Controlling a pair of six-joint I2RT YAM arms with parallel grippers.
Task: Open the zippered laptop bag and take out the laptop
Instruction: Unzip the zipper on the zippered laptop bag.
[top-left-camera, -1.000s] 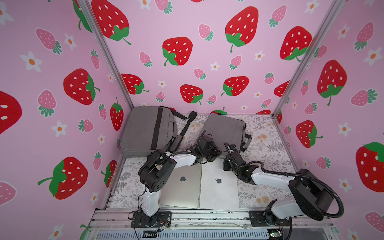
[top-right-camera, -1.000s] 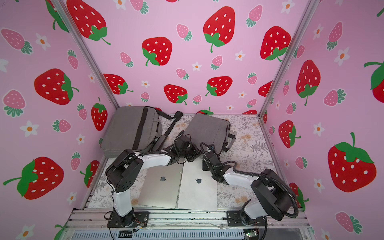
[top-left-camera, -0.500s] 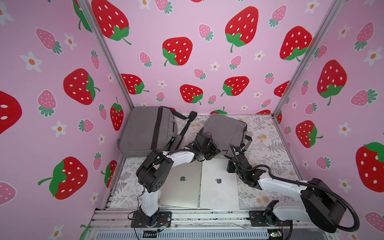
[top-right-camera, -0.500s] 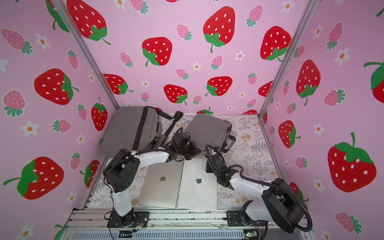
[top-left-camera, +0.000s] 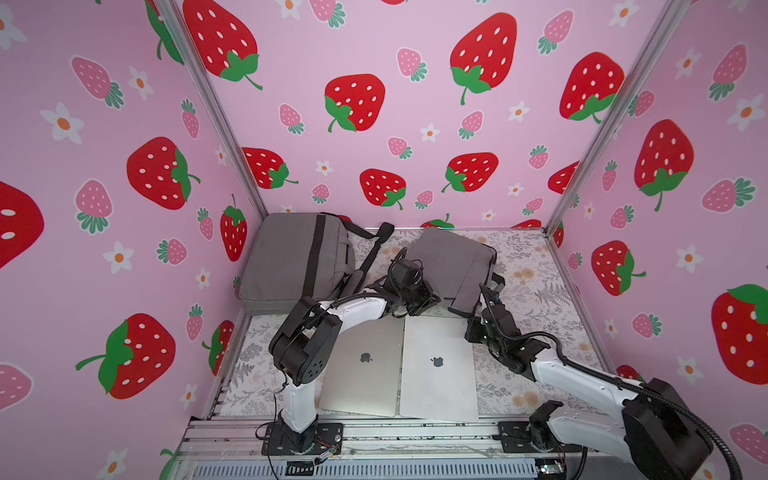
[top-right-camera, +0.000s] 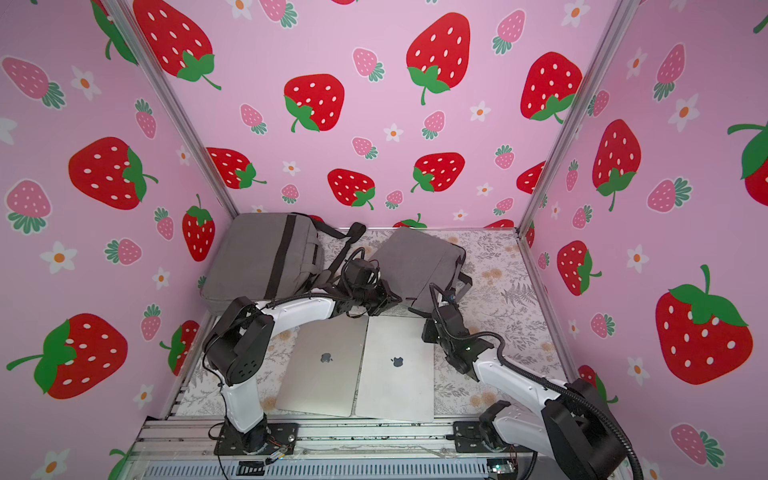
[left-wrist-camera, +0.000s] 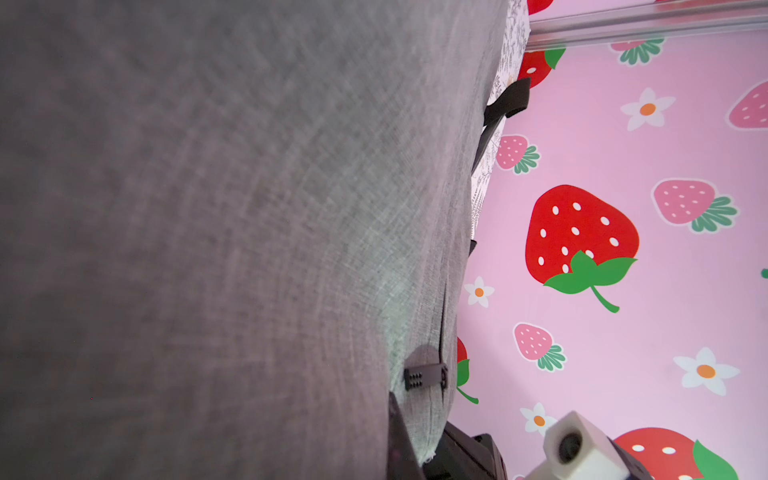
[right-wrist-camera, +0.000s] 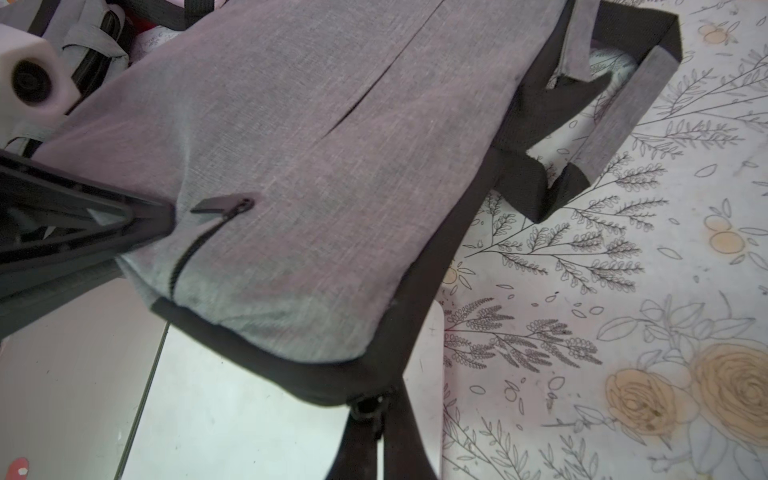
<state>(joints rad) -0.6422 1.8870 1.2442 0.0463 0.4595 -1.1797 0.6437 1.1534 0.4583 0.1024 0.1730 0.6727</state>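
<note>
The grey laptop bag (top-left-camera: 453, 266) (top-right-camera: 415, 266) lies at the back middle, its near edge over two closed silver laptops (top-left-camera: 365, 361) (top-left-camera: 436, 361). My left gripper (top-left-camera: 434, 300) (top-right-camera: 395, 300) is shut on the fabric of the bag's near left corner (left-wrist-camera: 419, 432). At the near right corner my right gripper (top-left-camera: 471, 322) (top-right-camera: 428, 328) (right-wrist-camera: 372, 419) is shut on the black zipper pull (right-wrist-camera: 368, 405) of the bag's dark edge. A small front-pocket zipper pull (right-wrist-camera: 222, 205) lies flat on the bag's face. What the bag holds is hidden.
A larger grey backpack (top-left-camera: 295, 257) with black straps lies at the back left against the wall. The bag's handles (right-wrist-camera: 615, 104) stick out over the floral tablecloth (top-left-camera: 536, 282) on the right. Pink strawberry walls close three sides.
My right arm has stretched out to the right and lower, its gripper shifting a little right along the bag's near edge. The left gripper moved slightly up with the bag's corner.
</note>
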